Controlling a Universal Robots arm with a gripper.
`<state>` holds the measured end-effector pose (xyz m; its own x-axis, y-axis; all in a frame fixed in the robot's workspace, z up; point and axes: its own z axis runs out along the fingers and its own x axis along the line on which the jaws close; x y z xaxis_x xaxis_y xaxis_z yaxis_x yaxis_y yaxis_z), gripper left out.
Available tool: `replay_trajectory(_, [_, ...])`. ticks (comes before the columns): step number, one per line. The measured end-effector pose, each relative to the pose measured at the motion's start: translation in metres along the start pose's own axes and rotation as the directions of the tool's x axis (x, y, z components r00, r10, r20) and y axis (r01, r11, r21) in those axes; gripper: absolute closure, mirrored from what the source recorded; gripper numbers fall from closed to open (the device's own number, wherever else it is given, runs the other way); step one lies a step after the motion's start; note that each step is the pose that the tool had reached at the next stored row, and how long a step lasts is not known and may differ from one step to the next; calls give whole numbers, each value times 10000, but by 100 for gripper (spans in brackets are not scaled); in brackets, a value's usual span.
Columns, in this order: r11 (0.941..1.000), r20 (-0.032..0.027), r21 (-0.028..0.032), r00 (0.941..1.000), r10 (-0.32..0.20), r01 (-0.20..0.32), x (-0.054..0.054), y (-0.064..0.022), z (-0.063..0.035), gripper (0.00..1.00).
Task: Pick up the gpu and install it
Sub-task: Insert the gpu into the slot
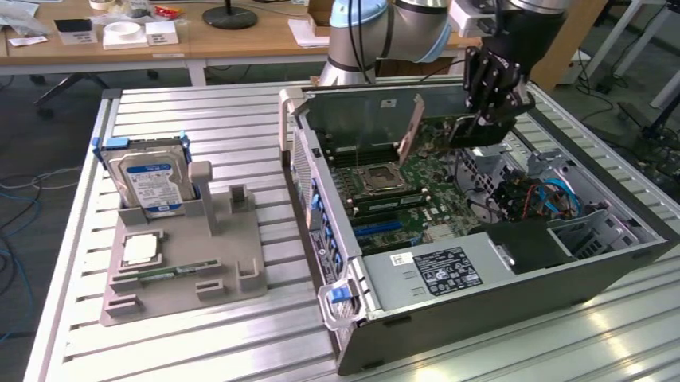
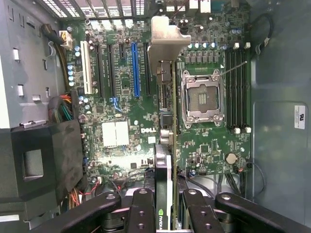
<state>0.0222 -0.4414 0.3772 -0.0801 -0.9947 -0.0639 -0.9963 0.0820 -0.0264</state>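
Note:
The gpu [image 2: 168, 145] hangs edge-on over the green motherboard [image 2: 121, 97] inside the open computer case [image 1: 478, 278]. Its silver end bracket [image 2: 164, 39] points toward the case's rear wall. My gripper [image 2: 167, 213] is shut on the gpu, with one black finger [image 2: 141, 208] on each face of the card. In the exterior view the gripper [image 1: 483, 119] reaches down into the case from above at the far side. There the gpu [image 1: 467, 134] shows as a dark card under it, and its bracket [image 1: 409, 131] slants toward the exterior view's left.
Expansion slots, one of them blue [image 2: 135, 68], lie beside the card, with the empty processor socket [image 2: 201, 97] on its other side. A black shroud [image 2: 39, 160] and cables fill one end of the case. A grey holder [image 1: 181, 263] with a hard drive [image 1: 149, 179] stands at the exterior view's left.

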Motion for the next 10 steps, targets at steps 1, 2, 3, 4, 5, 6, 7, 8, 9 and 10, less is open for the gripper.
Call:
replay_trajectory(1, [10000, 0, 0, 10000, 1, -1, 1, 5, 9, 73])
replay_trajectory(2, [10000, 0, 0, 10000, 1, -1, 2, 12, 20, 73])
replay_trajectory(3, [10000, 0, 0, 10000, 0, 0, 4, 21, 30, 73])
replay_trajectory(4, [10000, 0, 1, 10000, 0, 0, 5, 31, 38, 73])
replay_trajectory(5, [10000, 0, 0, 10000, 0, 0, 5, 38, 43, 73])
replay_trajectory(6, [10000, 0, 0, 10000, -1, 1, 6, 48, 47, 73])
replay_trajectory(7, [10000, 1, 0, 10000, 0, 0, 8, 58, 53, 73])
replay_trajectory(8, [10000, 1, 0, 10000, 0, 0, 9, 67, 58, 73])
replay_trajectory(9, [10000, 2, 1, 10000, 0, 0, 11, 79, 63, 73])
replay_trajectory(10, [10000, 1, 0, 10000, 0, 0, 14, 91, 67, 73])
